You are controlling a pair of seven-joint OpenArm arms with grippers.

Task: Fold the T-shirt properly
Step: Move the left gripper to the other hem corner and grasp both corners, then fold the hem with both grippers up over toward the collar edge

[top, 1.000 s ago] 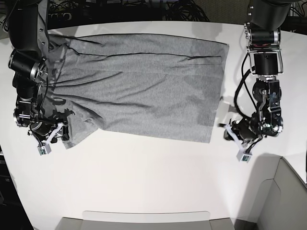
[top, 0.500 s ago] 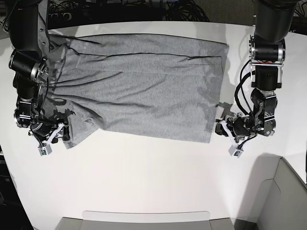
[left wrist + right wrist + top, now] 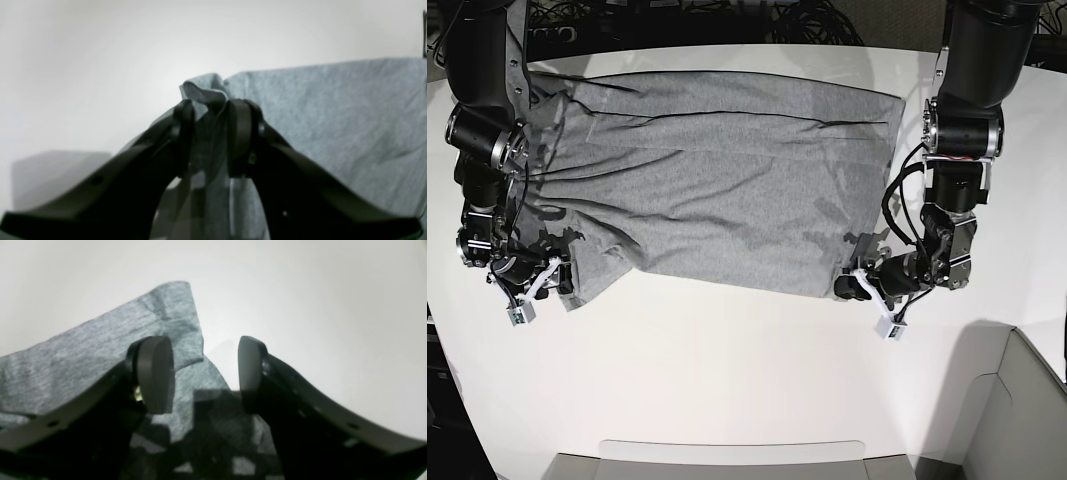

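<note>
The heather-grey T-shirt [image 3: 717, 180] lies spread on the white table, plain side up, with a few creases. My left gripper [image 3: 849, 286] is at the shirt's near right corner. In the left wrist view my left gripper [image 3: 209, 110] is part open around a bunched fold of the shirt [image 3: 333, 110]. My right gripper [image 3: 565, 283] is at the shirt's near left corner by the sleeve. In the right wrist view my right gripper [image 3: 205, 373] is open, low over the cloth [image 3: 100, 350], with one finger [image 3: 155, 373] over the fabric and the other over bare table.
The white table [image 3: 727, 370] stretches in front of the shirt. A grey bin [image 3: 1017, 420] stands at the near right and a grey tray edge [image 3: 727, 462] at the front. Black cables [image 3: 727, 20] lie behind the table.
My left gripper has moved from the bare table beside the shirt onto its near right corner. The right arm has stayed in place.
</note>
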